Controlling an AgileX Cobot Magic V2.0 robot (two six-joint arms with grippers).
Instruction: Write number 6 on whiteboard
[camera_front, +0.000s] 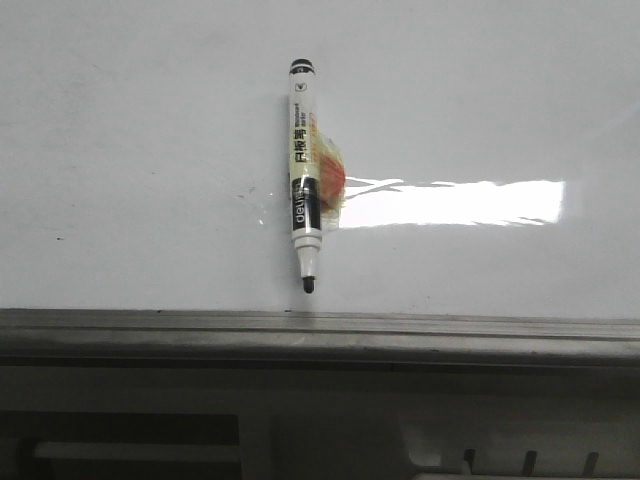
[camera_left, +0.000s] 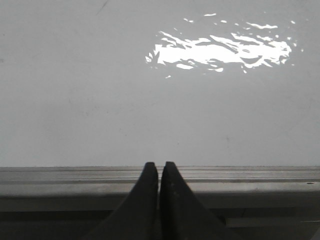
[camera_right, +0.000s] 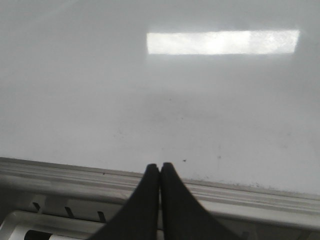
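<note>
The whiteboard (camera_front: 120, 150) is glossy white with a grey metal rim (camera_front: 320, 335) along its near edge. A black-and-white marker pen (camera_front: 303, 180) lies on it near the middle, uncapped tip toward the rim, with an orange-yellow patch beside it. No drawn number 6 shows on the board. My left gripper (camera_left: 159, 167) is shut and empty, its tips over the rim (camera_left: 250, 177). My right gripper (camera_right: 160, 168) is shut and empty, its tips at the board's rim (camera_right: 250, 197). Neither gripper shows in the front view.
A bright glare streak (camera_front: 450, 203) lies to the right of the pen. Faint smudges and small dark specks (camera_right: 184, 160) mark the board. Below the rim sits a pale slotted ledge (camera_right: 65, 212).
</note>
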